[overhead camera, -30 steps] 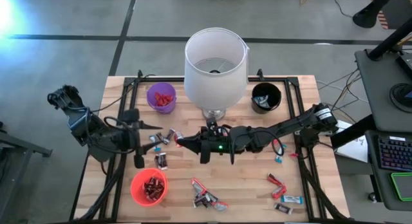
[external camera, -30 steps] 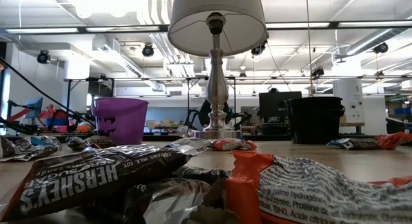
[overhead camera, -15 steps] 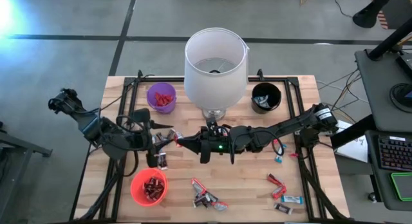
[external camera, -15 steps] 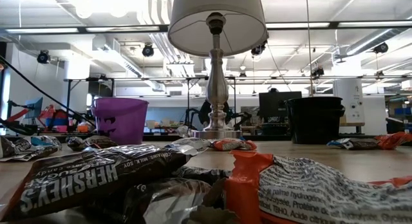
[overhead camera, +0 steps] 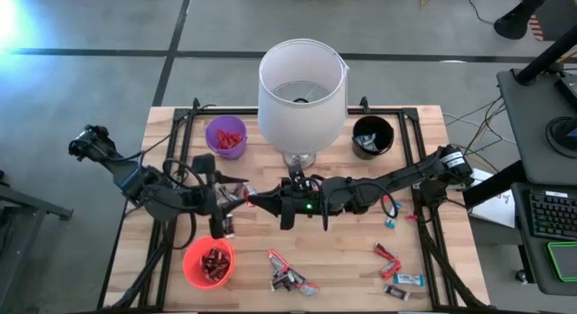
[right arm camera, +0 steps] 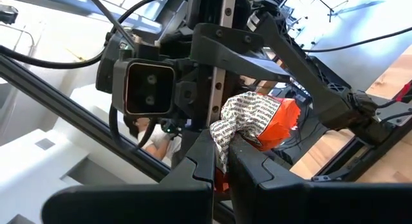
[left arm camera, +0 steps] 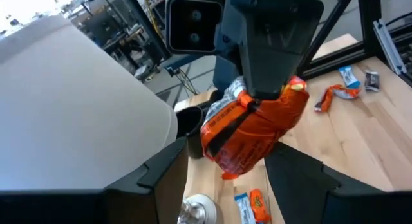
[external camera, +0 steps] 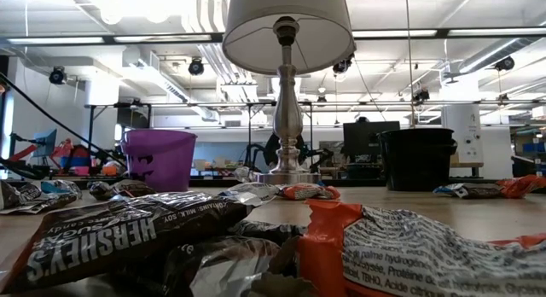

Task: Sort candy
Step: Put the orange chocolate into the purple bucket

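The orange-wrapped candy bar (left arm camera: 257, 127) hangs above the middle of the table, just in front of the lamp's base. It is pinched in my right gripper (right arm camera: 226, 150), whose fingers are closed hard on the crumpled wrapper.

What has changed in the last second is the left arm. It was already over the table near the right gripper, and it has moved in a little closer. Now the left gripper (overhead camera: 213, 199) faces the right one nose to nose. Its fingers are partly open, one on each side of the bar, and I can't see either of them touching the wrapper yet.

I read this as a hand-over being set up: the right arm offers the bar and the left is lined up to take it. The purple cup (overhead camera: 225, 136) already holds red wrappers and sits on the left arm's side, so I'd guess the bar is headed there. The red cup (overhead camera: 208, 261) holds dark ones, and the black cup (overhead camera: 372, 135) stands to the right of the lamp (overhead camera: 302, 84).

Sorting is well short of done. Loose candy bars (overhead camera: 287, 276) lie near the front edge of the table (overhead camera: 352, 251), with a few more toward the right and a couple under the two grippers.

Next I'd want the left fingers to shut on the wrapper before the right lets go. The foil is slick and bunched, so a shallow bite could slip.
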### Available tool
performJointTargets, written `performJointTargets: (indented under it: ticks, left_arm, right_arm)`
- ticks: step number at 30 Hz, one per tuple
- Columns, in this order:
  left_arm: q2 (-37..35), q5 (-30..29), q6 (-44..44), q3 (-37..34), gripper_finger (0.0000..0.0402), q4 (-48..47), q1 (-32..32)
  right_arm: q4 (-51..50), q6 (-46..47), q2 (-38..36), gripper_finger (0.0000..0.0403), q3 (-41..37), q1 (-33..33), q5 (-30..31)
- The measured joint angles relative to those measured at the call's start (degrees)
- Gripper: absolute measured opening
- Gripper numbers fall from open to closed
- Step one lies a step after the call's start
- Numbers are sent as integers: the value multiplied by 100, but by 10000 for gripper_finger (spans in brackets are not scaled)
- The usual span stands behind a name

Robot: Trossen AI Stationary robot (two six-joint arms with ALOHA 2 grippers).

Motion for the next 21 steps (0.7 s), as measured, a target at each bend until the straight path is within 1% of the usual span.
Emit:
performJointTargets:
  ticks: [3, 6, 9, 17, 19, 21]
  left_arm:
    - [41, 6, 34, 0, 181, -5, 17]
    - [64, 5, 34, 0, 163, -8, 34]
    - [85, 5, 34, 0, 131, -27, 52]
    - [78, 9, 34, 0, 21, -99, 59]
    - [67, 11, 34, 0, 8, -110, 59]
    - [55, 15, 34, 0, 7, -109, 59]
  right_arm:
    - [-8, 0, 0, 13, 0, 2, 0]
    - [-6, 0, 0, 13, 0, 1, 0]
    - [-8, 0, 0, 13, 0, 2, -1]
    - [-8, -57, 0, 13, 0, 2, 2]
    - [-11, -135, 0, 13, 0, 2, 3]
    - [-7, -211, 0, 13, 0, 7, 4]
